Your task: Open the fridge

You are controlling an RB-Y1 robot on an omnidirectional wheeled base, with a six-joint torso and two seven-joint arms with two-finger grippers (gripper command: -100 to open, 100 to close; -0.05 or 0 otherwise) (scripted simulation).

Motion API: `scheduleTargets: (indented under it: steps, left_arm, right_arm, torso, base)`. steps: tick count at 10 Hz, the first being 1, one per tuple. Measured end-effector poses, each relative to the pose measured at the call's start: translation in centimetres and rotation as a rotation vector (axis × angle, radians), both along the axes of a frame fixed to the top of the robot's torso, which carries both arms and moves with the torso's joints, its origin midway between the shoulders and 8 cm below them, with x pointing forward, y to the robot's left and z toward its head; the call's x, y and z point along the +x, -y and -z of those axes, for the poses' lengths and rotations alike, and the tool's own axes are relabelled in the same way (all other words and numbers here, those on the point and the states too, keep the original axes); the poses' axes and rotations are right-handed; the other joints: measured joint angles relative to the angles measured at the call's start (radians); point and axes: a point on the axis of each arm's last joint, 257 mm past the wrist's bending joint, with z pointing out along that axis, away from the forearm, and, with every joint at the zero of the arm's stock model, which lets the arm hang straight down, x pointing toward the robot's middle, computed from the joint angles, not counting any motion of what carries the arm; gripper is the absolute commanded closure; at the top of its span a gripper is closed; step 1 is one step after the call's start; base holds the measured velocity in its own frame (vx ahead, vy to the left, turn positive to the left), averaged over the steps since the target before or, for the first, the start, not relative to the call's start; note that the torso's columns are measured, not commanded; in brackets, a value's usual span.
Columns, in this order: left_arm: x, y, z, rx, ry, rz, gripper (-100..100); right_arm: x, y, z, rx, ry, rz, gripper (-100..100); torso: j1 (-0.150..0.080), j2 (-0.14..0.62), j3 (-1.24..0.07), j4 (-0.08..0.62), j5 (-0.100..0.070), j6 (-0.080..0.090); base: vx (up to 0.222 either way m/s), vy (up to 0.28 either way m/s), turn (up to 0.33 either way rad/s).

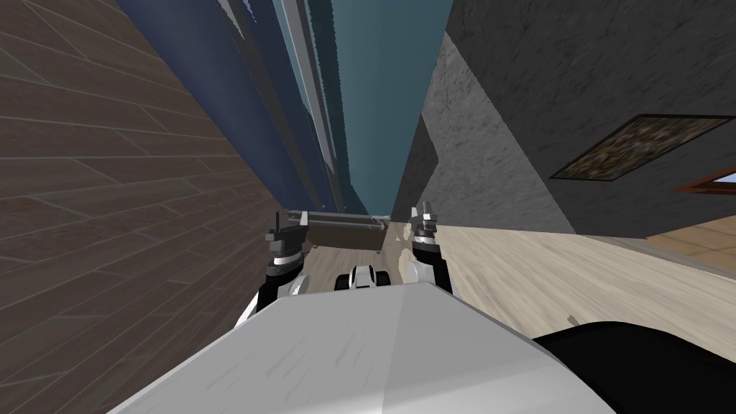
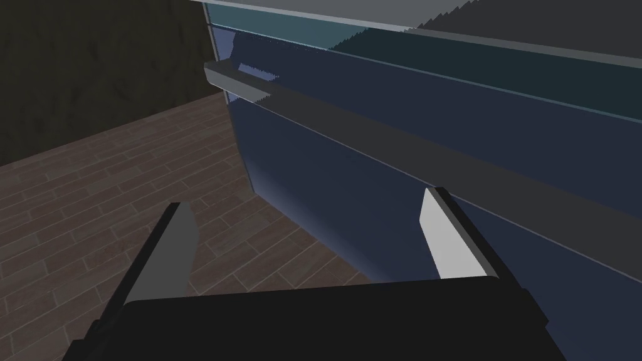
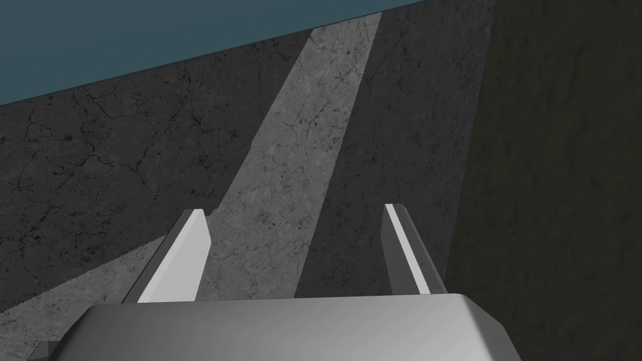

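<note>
Left wrist view: approach step, the grey bar handle (image 2: 351, 124) not yet gripped.
Left gripper (image 2: 305, 199) is open and empty; the handle on the dark blue fridge door (image 2: 389, 213) seems just beyond it, ahead and to the right. Next, straddle the bar and clamp. Right gripper (image 3: 293, 210) is open, idle.

I am in a room of a home, and several things show it. Close in front of me stands a tall dark blue fridge (image 2: 376, 207) with a long grey handle (image 2: 351, 119) along its door. A framed picture (image 1: 640, 147) hangs on the grey wall (image 1: 517, 86), which has a cracked, stone-like look. The floor (image 1: 575, 273) is made of pale wooden boards. Beside the fridge there is a surface of brown planks (image 1: 108, 180). A brown wooden frame (image 1: 708, 183) shows at the far edge.
</note>
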Motion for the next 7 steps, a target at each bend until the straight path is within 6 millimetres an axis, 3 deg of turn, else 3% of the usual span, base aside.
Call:
scheduleTargets:
  steps: [7]
  left_arm:
    - [0.5,-0.3,5.1,0.055,-0.027,0.009,-100]
  right_arm:
    - [0.0,0.0,0.0,0.0,0.0,0.0,0]
  torso:
    - [-0.001,0.0,0.0,0.0,0.0,0.0]
  base:
    - [0.072,0.002,-0.019]
